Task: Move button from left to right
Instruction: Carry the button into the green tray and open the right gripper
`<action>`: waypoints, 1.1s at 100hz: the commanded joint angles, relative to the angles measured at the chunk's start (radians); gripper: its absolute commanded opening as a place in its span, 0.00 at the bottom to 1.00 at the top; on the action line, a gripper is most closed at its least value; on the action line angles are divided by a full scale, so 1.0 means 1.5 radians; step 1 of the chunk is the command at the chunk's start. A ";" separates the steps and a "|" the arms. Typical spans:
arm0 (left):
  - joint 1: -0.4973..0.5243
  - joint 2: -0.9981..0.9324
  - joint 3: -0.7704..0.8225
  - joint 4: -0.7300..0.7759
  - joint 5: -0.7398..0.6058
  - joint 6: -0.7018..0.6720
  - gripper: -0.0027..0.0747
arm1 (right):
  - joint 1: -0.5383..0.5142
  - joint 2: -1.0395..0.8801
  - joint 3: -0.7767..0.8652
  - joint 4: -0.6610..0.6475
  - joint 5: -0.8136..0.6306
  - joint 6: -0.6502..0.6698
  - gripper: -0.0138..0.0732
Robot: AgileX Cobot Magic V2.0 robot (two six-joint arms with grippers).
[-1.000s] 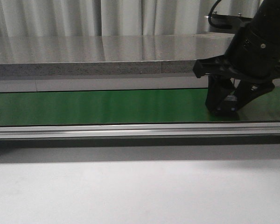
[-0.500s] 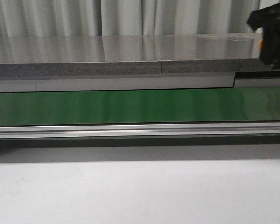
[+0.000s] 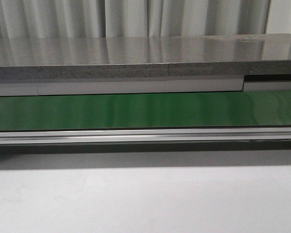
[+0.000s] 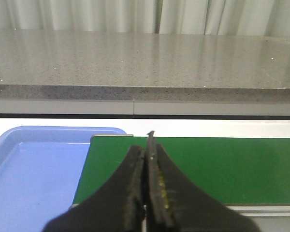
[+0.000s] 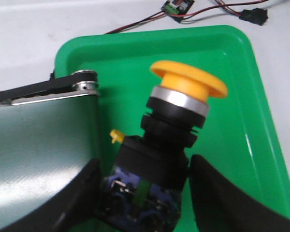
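The button (image 5: 174, 130) has a round yellow-orange head, a silver ring and a black blocky body with a green mark. It shows only in the right wrist view. My right gripper (image 5: 144, 171) is shut on its body and holds it tilted over a green tray (image 5: 241, 96), just past the end of the green conveyor belt (image 5: 38, 140). My left gripper (image 4: 150, 145) is shut and empty above the belt's other end (image 4: 222, 164). Neither gripper shows in the front view.
A blue tray (image 4: 34, 169) lies beside the belt's end in the left wrist view. The belt (image 3: 136, 110) runs across the front view behind an aluminium rail (image 3: 136, 135), with a grey stone counter (image 3: 136, 58) behind. A small circuit board with wires (image 5: 178, 7) lies beyond the green tray.
My right gripper, down on the belt at the right a second ago, rose and moved right out of the front view. The belt there now lies bare.
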 commanded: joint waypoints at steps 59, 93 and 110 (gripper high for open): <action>-0.007 0.005 -0.018 -0.006 -0.052 0.001 0.01 | -0.065 0.135 -0.023 0.021 -0.038 -0.183 0.31; -0.007 0.005 -0.018 -0.006 -0.052 0.001 0.01 | -0.074 0.177 -0.023 0.076 -0.041 -0.191 0.31; -0.007 0.005 -0.018 -0.006 -0.052 0.001 0.01 | -0.074 0.191 -0.023 0.088 -0.036 -0.191 0.31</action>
